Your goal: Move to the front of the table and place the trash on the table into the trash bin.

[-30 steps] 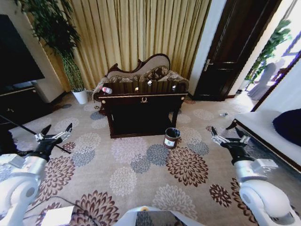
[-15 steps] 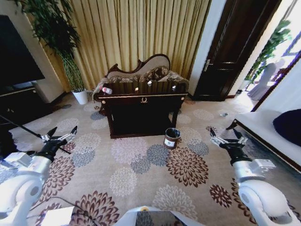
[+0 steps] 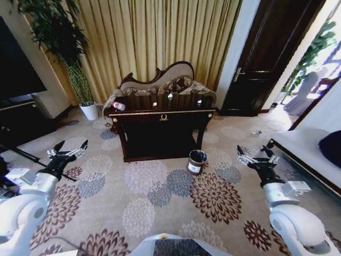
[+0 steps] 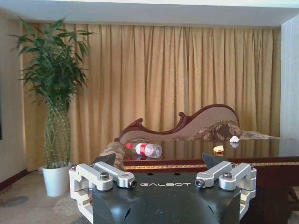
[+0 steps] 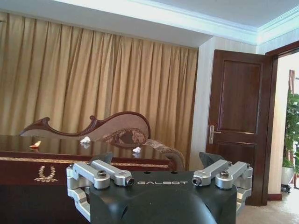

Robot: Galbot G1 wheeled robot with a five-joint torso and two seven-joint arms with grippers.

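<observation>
The dark brown table (image 3: 163, 113) with gold trim stands ahead at mid-room, in front of the curtains. A clear bottle with a red cap (image 3: 119, 106) lies at its left end, and it lies on its side in the left wrist view (image 4: 144, 149). Small white and yellowish scraps (image 3: 170, 96) dot the tabletop; the wrist views show them too, a yellowish scrap (image 4: 234, 139) and white scraps (image 5: 85, 139). The dark round trash bin (image 3: 196, 161) stands on the carpet by the table's right front leg. My left gripper (image 3: 67, 154) and right gripper (image 3: 255, 158) are both open, held low at my sides, holding nothing.
A carved sofa (image 3: 160, 80) stands behind the table. A white pot with a tall plant (image 3: 89, 110) is at the back left, a dark cabinet (image 3: 18, 120) to the left, a door (image 3: 264, 64) at the back right, a bench (image 3: 303, 149) on the right. Flowered carpet lies between me and the table.
The whole head view has shifted slightly; table and bin sit a little lower and nearer, so the camera has moved. Both grippers stay open at my sides.
</observation>
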